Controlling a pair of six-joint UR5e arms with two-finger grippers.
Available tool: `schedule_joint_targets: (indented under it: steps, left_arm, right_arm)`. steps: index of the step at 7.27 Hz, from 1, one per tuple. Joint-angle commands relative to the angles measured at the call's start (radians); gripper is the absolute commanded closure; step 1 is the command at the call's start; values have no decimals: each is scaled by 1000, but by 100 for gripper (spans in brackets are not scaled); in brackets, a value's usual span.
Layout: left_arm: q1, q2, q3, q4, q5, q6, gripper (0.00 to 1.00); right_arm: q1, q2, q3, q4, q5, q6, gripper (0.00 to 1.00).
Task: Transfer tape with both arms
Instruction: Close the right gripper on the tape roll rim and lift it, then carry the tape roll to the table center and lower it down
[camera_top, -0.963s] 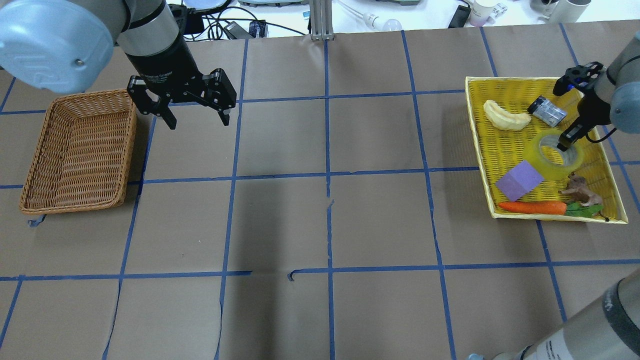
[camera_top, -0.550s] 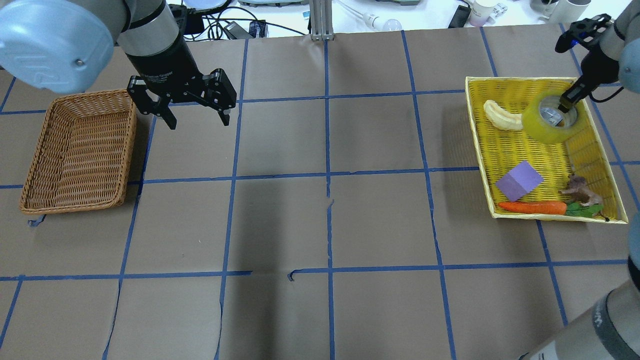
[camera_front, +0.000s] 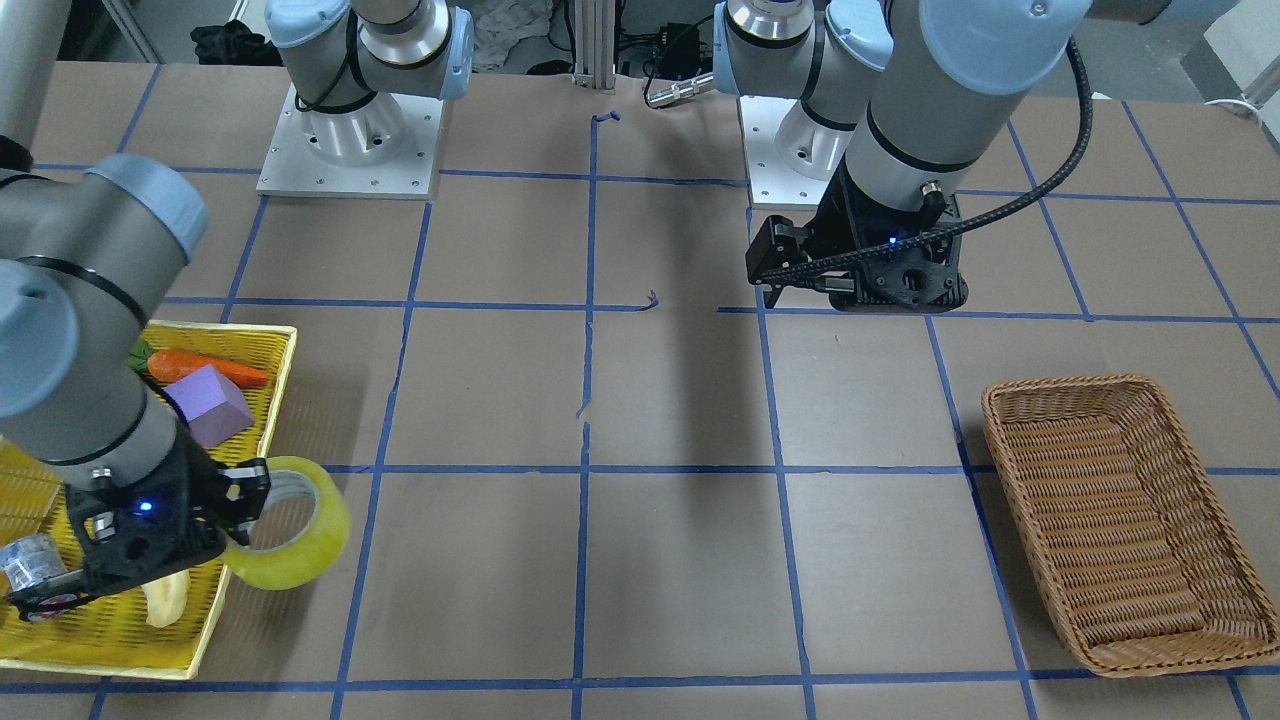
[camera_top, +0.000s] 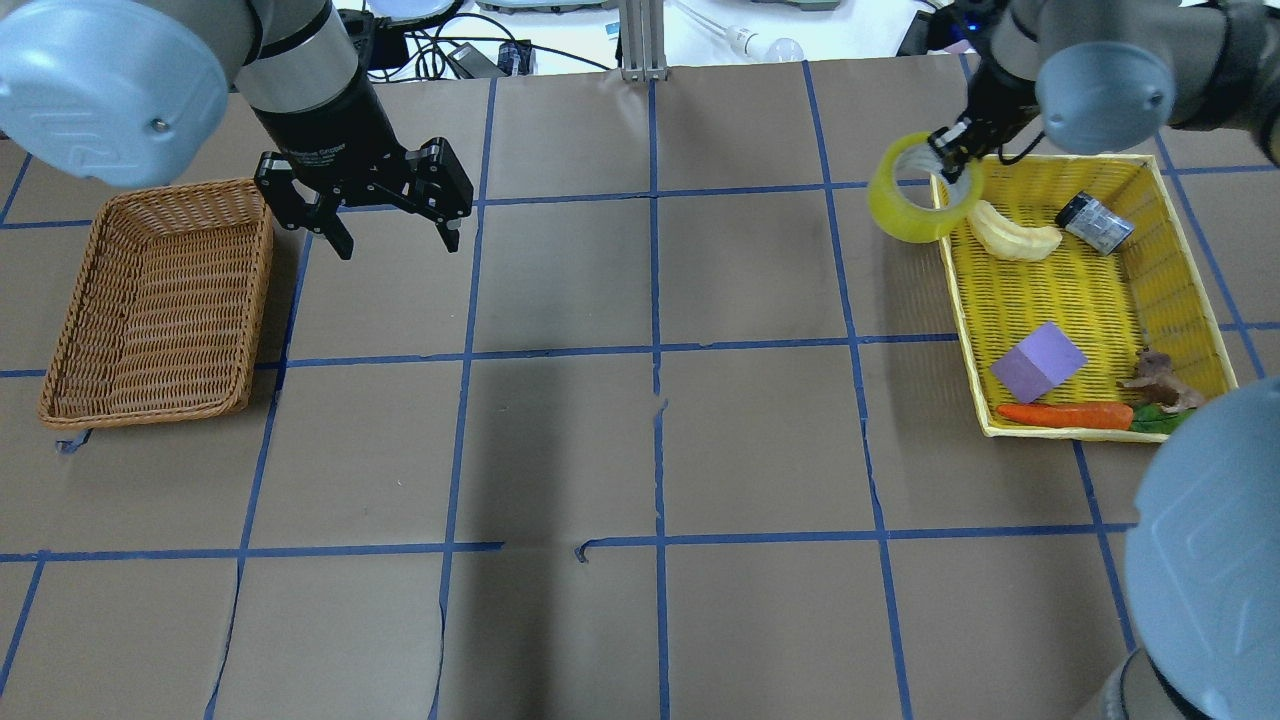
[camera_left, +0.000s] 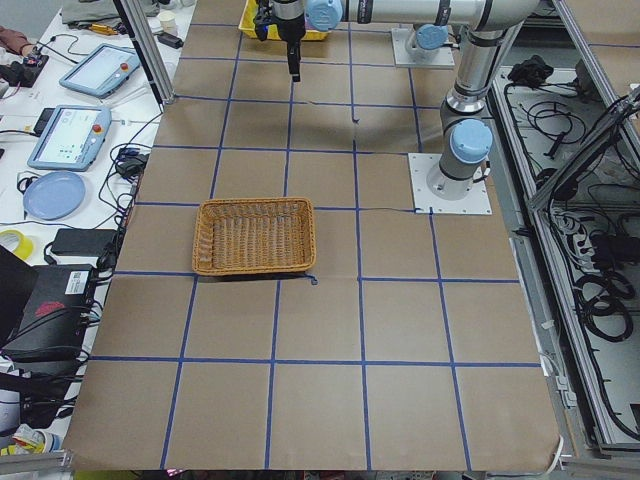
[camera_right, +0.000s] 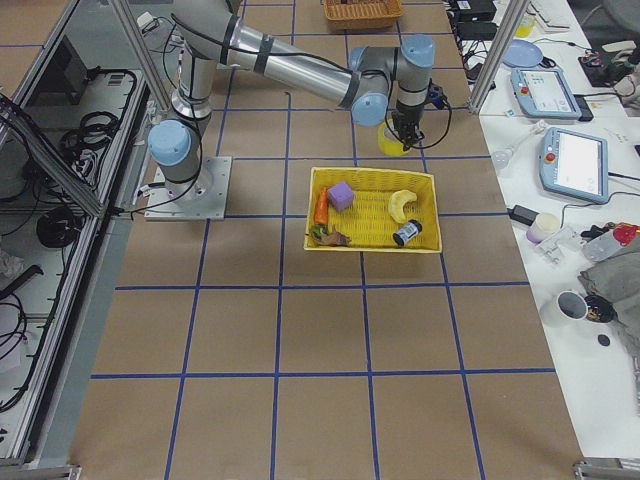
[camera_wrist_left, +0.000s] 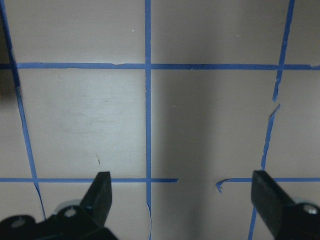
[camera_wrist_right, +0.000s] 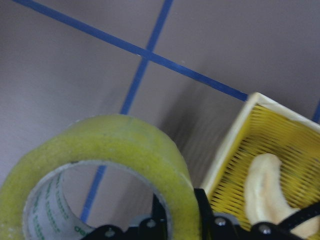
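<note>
The yellow translucent tape roll (camera_top: 905, 200) hangs in the air over the far left corner of the yellow tray (camera_top: 1090, 432), partly beyond its rim. My right gripper (camera_top: 950, 160) is shut on the roll's wall, one finger inside the core. The tape also shows in the front view (camera_front: 300, 545) and in the right wrist view (camera_wrist_right: 125, 145), where the gripper (camera_wrist_right: 180, 210) clamps the wall. My left gripper (camera_top: 398, 245) is open and empty, held above the table next to the wicker basket (camera_top: 150, 300). In the left wrist view (camera_wrist_left: 182, 187) it shows only bare table between the fingers.
The tray holds a banana (camera_top: 1012, 235), a small can (camera_top: 1095, 222), a purple block (camera_top: 1038, 362), a carrot (camera_top: 1065, 415) and a toy animal (camera_top: 1160, 378). The basket (camera_front: 1120, 520) is empty. Brown paper with blue tape lines covers the table between the arms.
My right gripper has lifted the tape out of the tray and carried it left toward the tray's far left corner. The left arm has not moved.
</note>
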Motion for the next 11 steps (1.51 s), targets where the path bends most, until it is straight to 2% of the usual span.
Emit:
schedule_joint_targets:
  steps: [1, 2, 4, 8, 9, 10, 11]
  left_arm:
    - [4, -1, -1, -2, 0, 1, 0]
    - [7, -1, -1, -2, 0, 4, 0]
    - [13, -1, -1, -6, 2, 12, 0]
    - [43, 8, -40, 0, -1, 55, 0]
    - [41, 8, -40, 0, -1, 55, 0]
    - [41, 8, -40, 0, -1, 55, 0]
    - [41, 8, -40, 0, -1, 55, 0]
  right_arm:
    - [163, 100, -71, -14, 9, 319, 100]
    - [226, 177, -146, -14, 15, 432, 100]
    - [299, 254, -176, -28, 44, 587, 100]
    - [331, 308, -197, -32, 46, 643, 100]
    - [333, 310, -197, -31, 44, 648, 70]
    - [333, 311, -199, -31, 47, 654, 1]
    - [333, 305, -199, -28, 50, 671, 0]
